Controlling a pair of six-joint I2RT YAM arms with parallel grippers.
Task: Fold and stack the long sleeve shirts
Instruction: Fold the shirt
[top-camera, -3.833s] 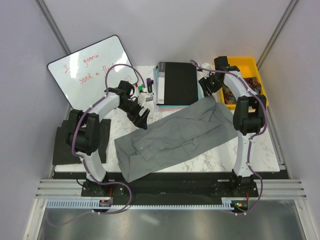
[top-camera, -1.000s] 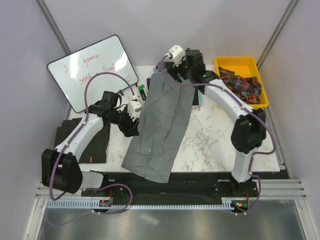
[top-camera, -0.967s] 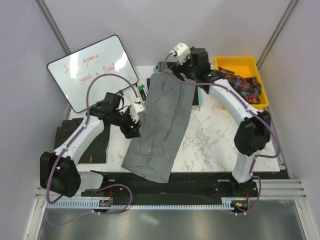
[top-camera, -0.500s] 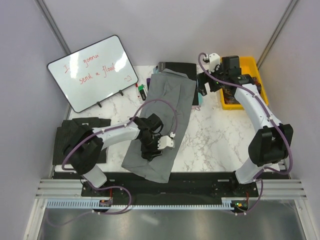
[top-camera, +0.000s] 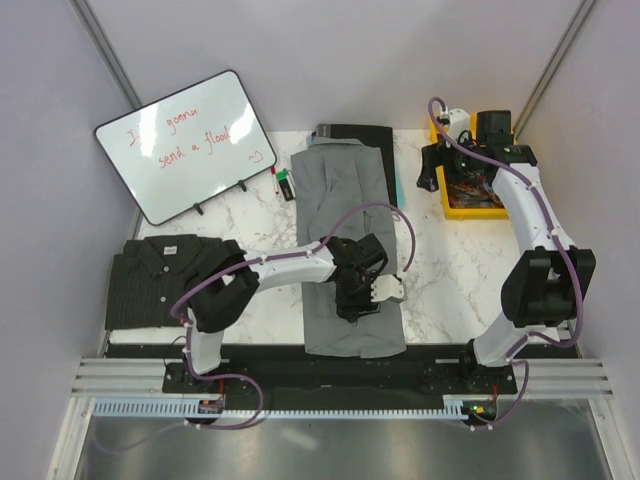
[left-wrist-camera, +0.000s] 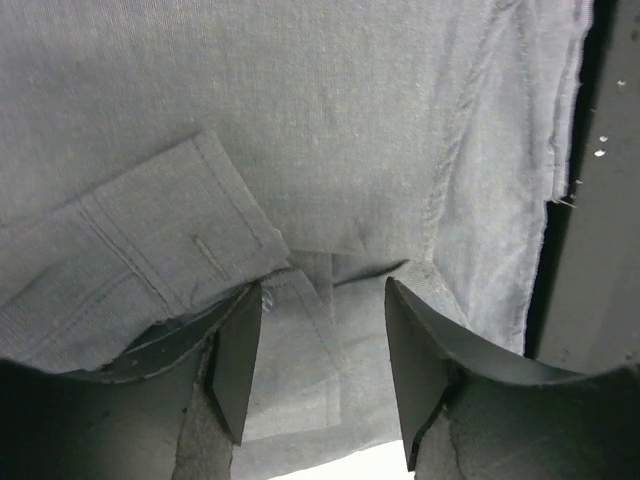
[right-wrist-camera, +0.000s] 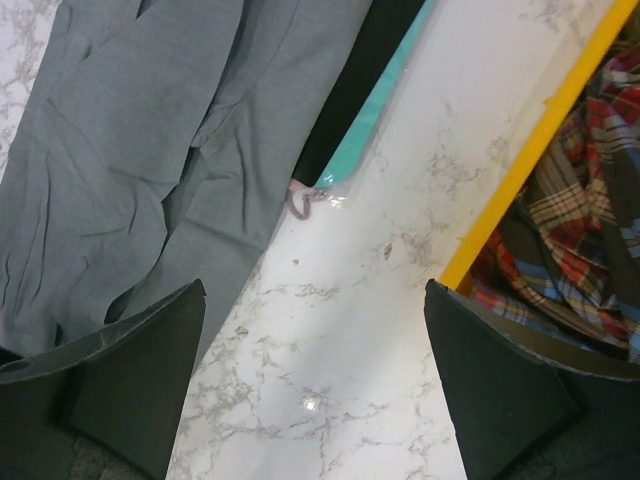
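Shirt (top-camera: 340, 195), plain grey, laid long, creased

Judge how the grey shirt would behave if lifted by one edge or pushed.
Probably floppy: the grey shirt shows soft creases and drapes over the black book. Likely light, apt to bunch or slide on the smooth marble table if pushed. Its loose cuff near the left pincer would likely dangle.

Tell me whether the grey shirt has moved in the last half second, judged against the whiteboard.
Yes. The grey shirt has swung its near end right, away from the whiteboard, and now lies straight rather than slanted.
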